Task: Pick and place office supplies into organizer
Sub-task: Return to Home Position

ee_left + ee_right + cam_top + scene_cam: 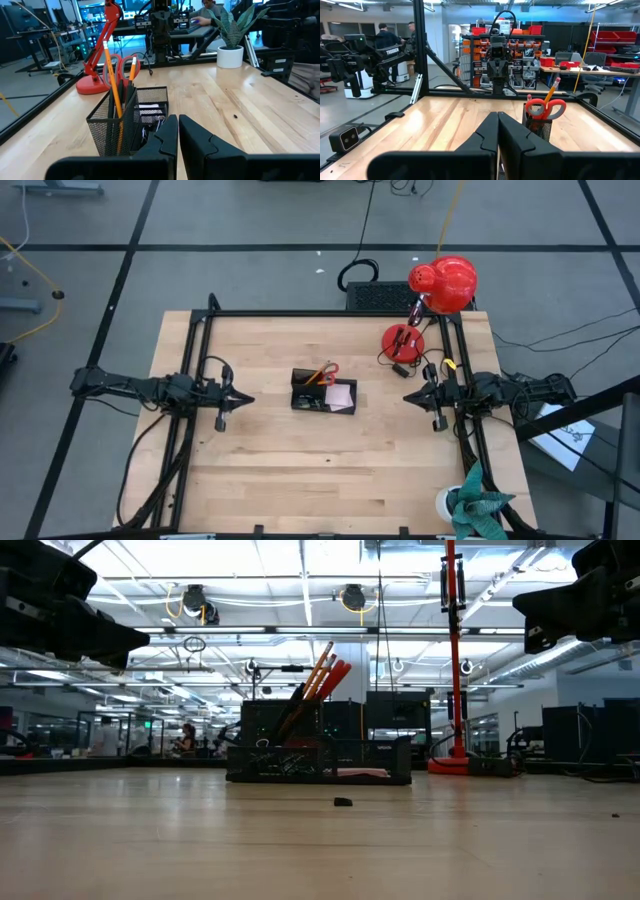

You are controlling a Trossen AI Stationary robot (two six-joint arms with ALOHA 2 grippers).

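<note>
I see the black mesh organizer [322, 402] sitting mid counter [300, 470], orange pencils [315, 376] and red scissors [329, 370] leaning in its tall section, pink sticky pad [340, 394] in the short section. Tiny black clip [343, 802] lies loose nearby.

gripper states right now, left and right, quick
left gripper: shut, holding nothing, off to the left of the organizer
right gripper: shut, holding nothing, off to the organizer's right
</note>
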